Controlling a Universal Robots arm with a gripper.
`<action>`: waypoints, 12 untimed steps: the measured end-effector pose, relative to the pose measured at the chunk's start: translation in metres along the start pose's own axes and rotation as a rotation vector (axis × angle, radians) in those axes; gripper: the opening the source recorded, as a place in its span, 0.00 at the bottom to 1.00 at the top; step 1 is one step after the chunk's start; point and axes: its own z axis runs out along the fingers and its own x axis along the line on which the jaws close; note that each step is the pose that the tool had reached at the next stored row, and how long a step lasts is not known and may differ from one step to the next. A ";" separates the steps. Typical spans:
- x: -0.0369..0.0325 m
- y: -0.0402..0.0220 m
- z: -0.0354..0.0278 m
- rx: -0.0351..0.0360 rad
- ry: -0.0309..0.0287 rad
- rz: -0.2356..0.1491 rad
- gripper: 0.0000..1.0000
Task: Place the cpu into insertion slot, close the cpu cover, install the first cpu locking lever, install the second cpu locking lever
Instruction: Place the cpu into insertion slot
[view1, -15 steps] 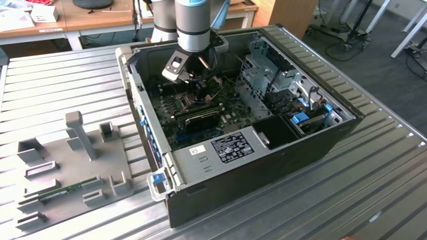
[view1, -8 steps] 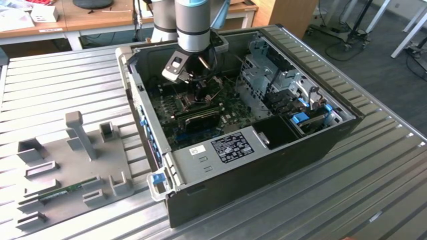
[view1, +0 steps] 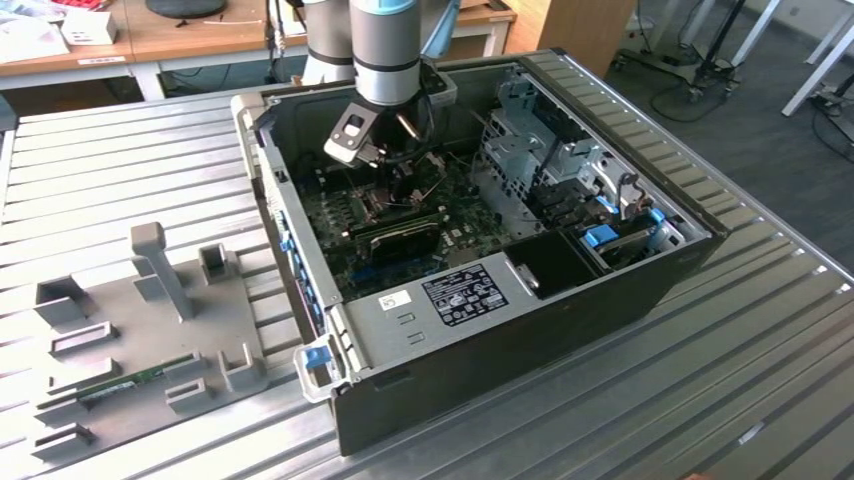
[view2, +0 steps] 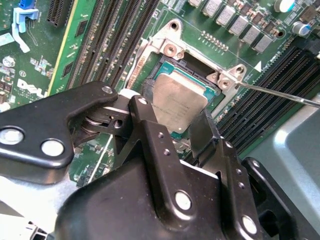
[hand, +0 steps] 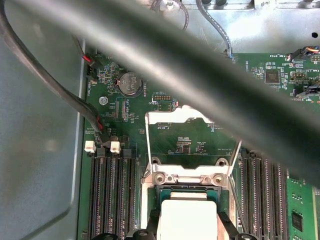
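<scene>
In the exterior view the gripper (view1: 400, 190) blocks our sight of what it carries. In both wrist views its fingers (view2: 145, 117) clench the cpu (view2: 179, 102) over the insertion slot (view2: 159, 47); we cannot tell whether it is seated. The first wrist view shows the cpu cover (hand: 187, 111) open beyond the slot, partly behind a blurred cable (hand: 200, 75).

- The table (view1: 747, 330) that spreads below and all round the pincer (view1: 400, 185) is bare silver metal in long ribbed slats, unevenly lit, with a bright glare at the left.
- Past the pincer and well apart from it, pale wooden desks (view1: 200, 35) on white frames stand beyond the table's far edge.
- Beyond the pincer toward the exterior view's right, a tan wooden panel (view1: 577, 30) stands upright.
- Farther to that side lies grey carpeted floor (view1: 761, 110), with a dark wheeled stand (view1: 674, 70) and white furniture legs (view1: 830, 55).
</scene>
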 end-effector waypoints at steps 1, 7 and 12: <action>0.0000 0.0000 0.0001 -0.0001 0.0001 0.000 0.53; 0.0000 0.0000 0.0003 -0.0002 0.0002 0.000 0.53; 0.0001 0.0000 0.0004 -0.0002 0.0003 0.000 0.53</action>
